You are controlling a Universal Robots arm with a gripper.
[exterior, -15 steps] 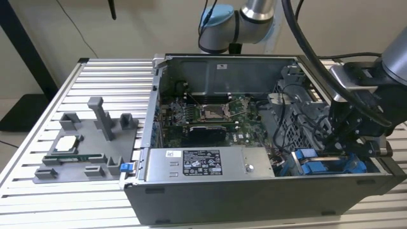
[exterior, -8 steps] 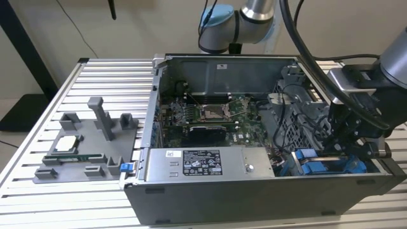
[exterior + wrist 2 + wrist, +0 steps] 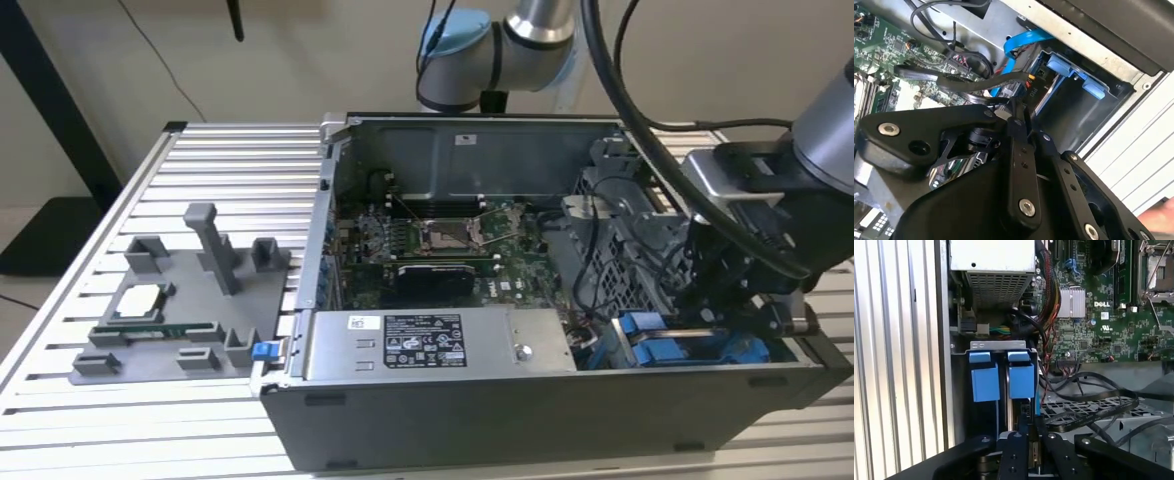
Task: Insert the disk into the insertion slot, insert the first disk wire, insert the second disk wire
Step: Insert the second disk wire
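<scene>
- Blue carrier tabs of the disk (image 3: pixel 1001 375) sit in the slot (image 3: pixel 667 345), at the case's (image 3: pixel 534 420) front corner beside the power supply (image 3: pixel 427 345).
- Gripper (image 3: pixel 1030 440) closed on a thin black wire connector (image 3: pixel 1016 107), held at the disk's end.

Bench (image 3: pixel 227 150) of ribbed aluminium slats, pale grey, evenly lit. Behind it a plain beige wall (image 3: pixel 307 50) with a thin cable hanging down. Dark post (image 3: pixel 54 110) at the exterior view's left.
</scene>
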